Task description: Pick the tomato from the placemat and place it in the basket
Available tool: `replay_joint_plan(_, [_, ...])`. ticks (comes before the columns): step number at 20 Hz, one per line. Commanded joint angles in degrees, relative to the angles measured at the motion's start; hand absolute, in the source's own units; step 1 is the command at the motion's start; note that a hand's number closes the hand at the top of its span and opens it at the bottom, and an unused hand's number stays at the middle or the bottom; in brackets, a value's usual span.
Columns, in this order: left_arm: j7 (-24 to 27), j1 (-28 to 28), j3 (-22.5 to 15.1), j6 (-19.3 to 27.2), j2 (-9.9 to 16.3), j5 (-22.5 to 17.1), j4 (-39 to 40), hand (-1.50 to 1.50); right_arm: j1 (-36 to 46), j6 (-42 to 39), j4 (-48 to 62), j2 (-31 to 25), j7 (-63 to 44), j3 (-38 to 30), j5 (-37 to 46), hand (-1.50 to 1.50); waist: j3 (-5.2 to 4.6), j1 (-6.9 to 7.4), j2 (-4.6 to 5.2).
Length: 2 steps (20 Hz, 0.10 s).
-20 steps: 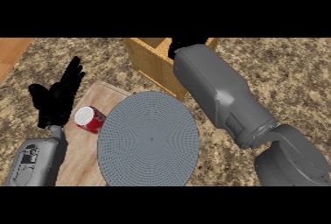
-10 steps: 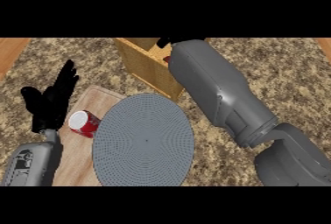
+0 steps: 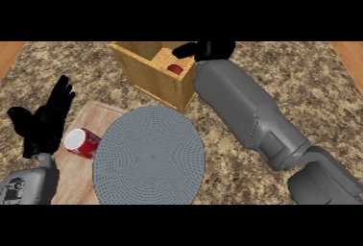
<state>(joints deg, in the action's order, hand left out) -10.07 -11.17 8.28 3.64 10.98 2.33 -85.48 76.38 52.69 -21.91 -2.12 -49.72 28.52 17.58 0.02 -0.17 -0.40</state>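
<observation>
Fingers (image 3: 186, 49) of the right hand (image 3: 210, 49) curl above the open top of the tall tan wooden basket (image 3: 152, 77); they no longer grip anything. Just below those fingers, inside the basket near its right wall, sits the small round red tomato (image 3: 174, 69), only partly showing over the rim. It appears already in the basket and off the round grey woven placemat (image 3: 149, 156), which lies well below the fingers on the speckled stone desk (image 3: 312, 91).

Left hand (image 3: 44, 122) rests open, fingers up, at the view's left, beside a red cylindrical can with a white top (image 3: 82, 142) on a pale wooden board (image 3: 74, 173).

Judgement: step in hand is drawing the right hand away from the basket. Done well, the empty hand moves on clear of the rim and leaves the tomato inside.

Tomato is near-round; no long axis or heading can be read.
</observation>
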Motion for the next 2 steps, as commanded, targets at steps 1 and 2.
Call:
replay_joint_plan(1, [0.6, 4.3, 0.8, 0.0, 0.6, -0.1, -2.8, 0.00, -6.7, 3.5, -9.4, 0.2, -1.8, 1.5, 1.8, -1.50, 0.01, -1.54, -0.74])
replay_joint_plan(2, [0.0, 0.0, 3.6, -0.3, 2.4, -1.4, 1.4, 0.00, -8.7, 2.5, -12.6, -2.7, 0.0, 1.1, 1.4, -1.50, 0.00, -2.36, -0.63])
